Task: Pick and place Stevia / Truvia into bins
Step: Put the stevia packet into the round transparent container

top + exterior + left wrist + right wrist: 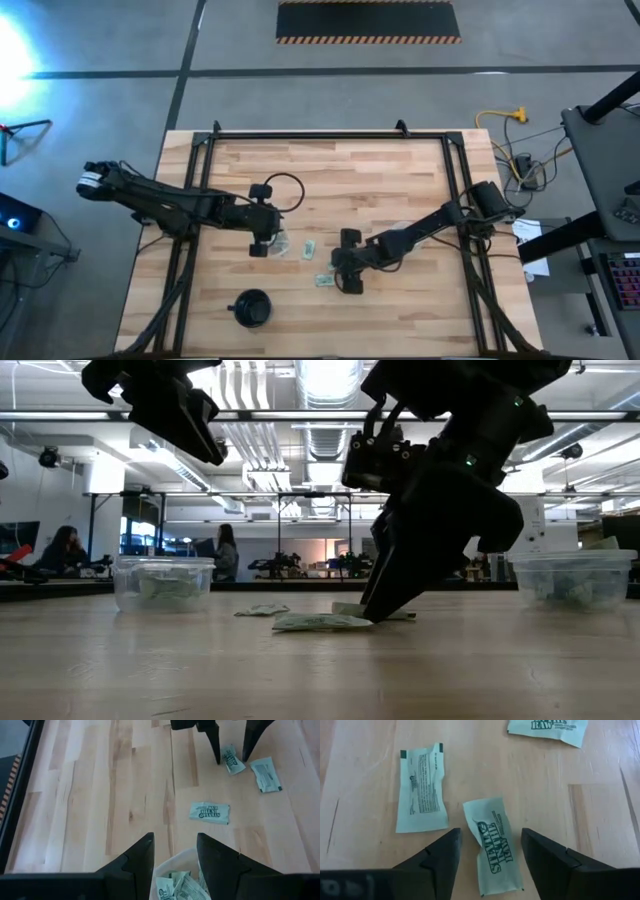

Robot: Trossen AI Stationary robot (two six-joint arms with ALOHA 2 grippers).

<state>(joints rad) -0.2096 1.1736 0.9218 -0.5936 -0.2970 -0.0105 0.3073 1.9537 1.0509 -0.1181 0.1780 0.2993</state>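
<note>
Step in hand: pick. Right gripper (490, 852) spread, fingertips down astride one packet (492, 845) mid-table; two more packets lie near. Next: close, lift, carry to cup (572, 578). Left gripper (175, 857) spread above other cup (177, 880).

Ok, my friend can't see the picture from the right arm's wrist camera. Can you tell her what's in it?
The right gripper hangs open just above the wooden table, its two dark fingers on either side of a pale green Stevia packet. A second packet lies flat beside it, and part of a third packet shows at the picture's edge.
</note>
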